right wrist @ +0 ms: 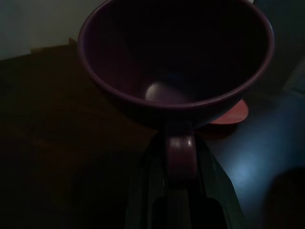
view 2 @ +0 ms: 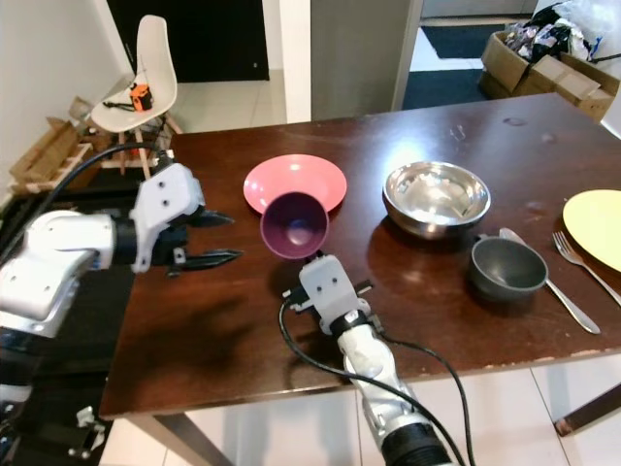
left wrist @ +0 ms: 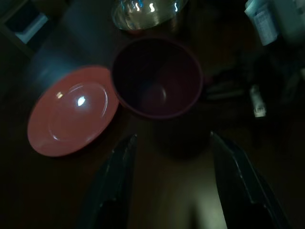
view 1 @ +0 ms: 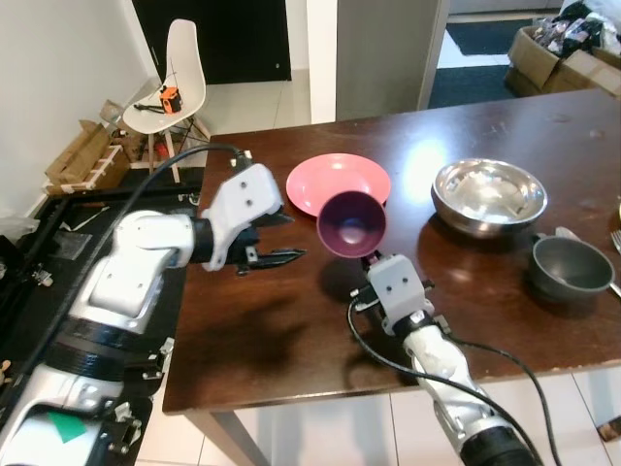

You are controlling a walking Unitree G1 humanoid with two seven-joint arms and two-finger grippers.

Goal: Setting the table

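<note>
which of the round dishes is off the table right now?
The purple cup: the right gripper holds it by its handle, tilted, above the wood. The pink plate, steel bowl and grey cup all sit on the table.

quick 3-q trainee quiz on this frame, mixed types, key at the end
1. True or false: the right gripper holds the purple cup by its handle.
2. What lies directly beyond the cup on the table? A) pink plate B) steel bowl C) grey cup
3. Fill in: the left gripper's fingers are ____, beside the cup and apart from it.

Key: 1 true; 2 A; 3 open
</note>
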